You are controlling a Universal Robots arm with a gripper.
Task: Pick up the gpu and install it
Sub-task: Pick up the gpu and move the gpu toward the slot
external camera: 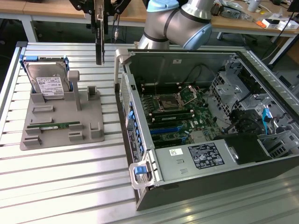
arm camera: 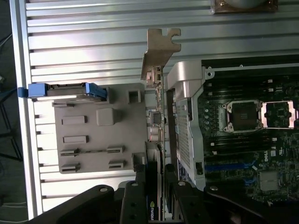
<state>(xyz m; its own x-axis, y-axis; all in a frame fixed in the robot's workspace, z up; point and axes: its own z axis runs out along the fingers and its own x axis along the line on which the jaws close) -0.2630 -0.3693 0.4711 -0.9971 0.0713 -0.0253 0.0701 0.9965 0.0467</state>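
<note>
The gpu [external camera: 99,44] hangs on edge, a thin dark card, high over the slatted table between the grey holder [external camera: 60,130] and the open computer case [external camera: 196,116]. My gripper [external camera: 99,14] is shut on its upper end. In the wrist view the gpu [arm camera: 158,107] is seen edge-on, its silvery-tan bracket [arm camera: 159,51] at the far end, with my gripper [arm camera: 154,203] clamping it and a black finger [arm camera: 133,205] on each side. It lies just beside the case's side wall [arm camera: 184,107], outside the case. The motherboard [external camera: 177,112] with its blue slots [external camera: 166,130] lies exposed inside.
A silver hard drive [external camera: 46,84] with a white label stands in the grey holder's blue bracket, and a green memory stick [external camera: 53,125] lies in its groove. Grey posts [external camera: 74,86] rise from the holder. The case holds drive cages [external camera: 243,93] and a power supply [external camera: 205,156]. The robot arm [external camera: 182,21] leans over the case's back.
</note>
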